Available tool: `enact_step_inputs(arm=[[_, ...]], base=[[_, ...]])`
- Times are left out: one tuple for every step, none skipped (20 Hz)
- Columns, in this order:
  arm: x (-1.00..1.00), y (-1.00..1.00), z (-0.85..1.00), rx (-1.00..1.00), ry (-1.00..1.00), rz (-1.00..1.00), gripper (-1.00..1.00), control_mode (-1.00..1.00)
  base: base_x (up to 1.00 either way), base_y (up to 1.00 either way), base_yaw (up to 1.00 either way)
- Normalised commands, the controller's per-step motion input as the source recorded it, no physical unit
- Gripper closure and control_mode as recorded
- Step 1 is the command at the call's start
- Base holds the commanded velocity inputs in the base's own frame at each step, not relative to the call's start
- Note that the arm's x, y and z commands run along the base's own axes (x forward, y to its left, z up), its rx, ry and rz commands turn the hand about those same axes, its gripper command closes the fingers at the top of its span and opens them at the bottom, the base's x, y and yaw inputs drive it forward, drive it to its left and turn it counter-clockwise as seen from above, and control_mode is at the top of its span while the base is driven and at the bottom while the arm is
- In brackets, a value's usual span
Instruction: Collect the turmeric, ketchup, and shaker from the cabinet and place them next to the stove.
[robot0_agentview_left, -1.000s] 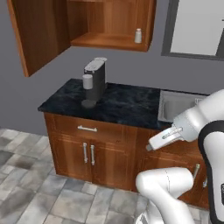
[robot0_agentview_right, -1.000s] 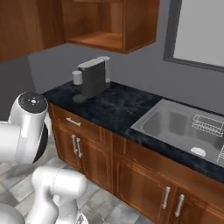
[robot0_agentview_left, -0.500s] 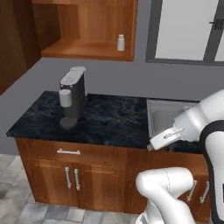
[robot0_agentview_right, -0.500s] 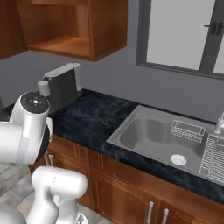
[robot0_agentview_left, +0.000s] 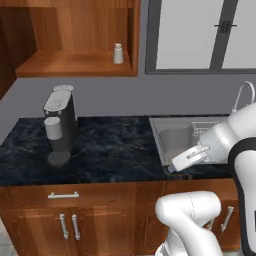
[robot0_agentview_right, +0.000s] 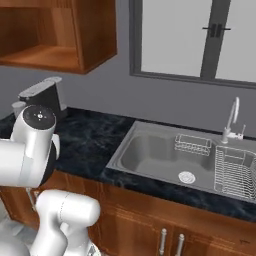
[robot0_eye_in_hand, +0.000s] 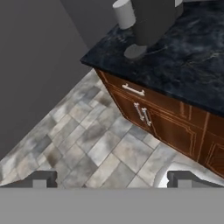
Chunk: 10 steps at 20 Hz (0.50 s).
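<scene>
The cabinet (robot0_agentview_left: 75, 64) hangs open on the wall above the counter, and its underside and side panel (robot0_agentview_right: 95, 40) show at the upper left of the right base view. A small whitish tapered shaker (robot0_agentview_left: 118, 53) stands at the right end of its shelf. My gripper (robot0_eye_in_hand: 112, 180) is open and holds nothing. It hangs low in front of the base cupboards and looks down at the tiled floor, far from the shelf. The turmeric, the ketchup and the stove are out of view.
A grey coffee machine (robot0_agentview_left: 60, 120) stands on the dark marble counter (robot0_agentview_left: 115, 150), left of a steel sink (robot0_agentview_right: 165, 155) with a tap (robot0_agentview_right: 232, 117) and a wire dish rack (robot0_agentview_right: 235, 172). A window (robot0_agentview_right: 200, 35) is above the sink. Base cupboards with handles (robot0_eye_in_hand: 142, 114) meet the tiled floor (robot0_eye_in_hand: 87, 140).
The whole scene has slid left in both base views, so the base has turned to the right. The sink and window have come further into view. The gripper stays open.
</scene>
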Motion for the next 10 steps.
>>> enact_step_inputs(arm=[[0.0,0.0,0.0,0.0,0.0,0.0,-1.0,1.0],[0.0,0.0,0.0,0.0,0.0,0.0,-1.0,1.0],[0.0,0.0,0.0,0.0,0.0,0.0,-1.0,1.0],[0.0,0.0,0.0,0.0,0.0,0.0,-1.0,1.0],[0.0,0.0,0.0,0.0,0.0,0.0,-1.0,1.0],[0.0,0.0,0.0,0.0,0.0,0.0,-1.0,1.0],[0.0,0.0,0.0,0.0,0.0,0.0,-1.0,1.0],[0.0,0.0,0.0,0.0,0.0,0.0,-1.0,1.0],[0.0,0.0,0.0,0.0,0.0,0.0,-1.0,1.0],[0.0,0.0,0.0,0.0,0.0,0.0,-1.0,1.0]], base=[[0.29,0.18,-0.31],[0.27,0.2,-0.3],[0.27,0.27,-0.29],[0.32,0.35,-0.28],[0.33,0.49,-0.26],[0.31,0.55,-0.25],[0.29,0.63,-0.24],[0.26,0.69,-0.21],[0.24,0.69,-0.19],[0.2,0.7,-0.18]])
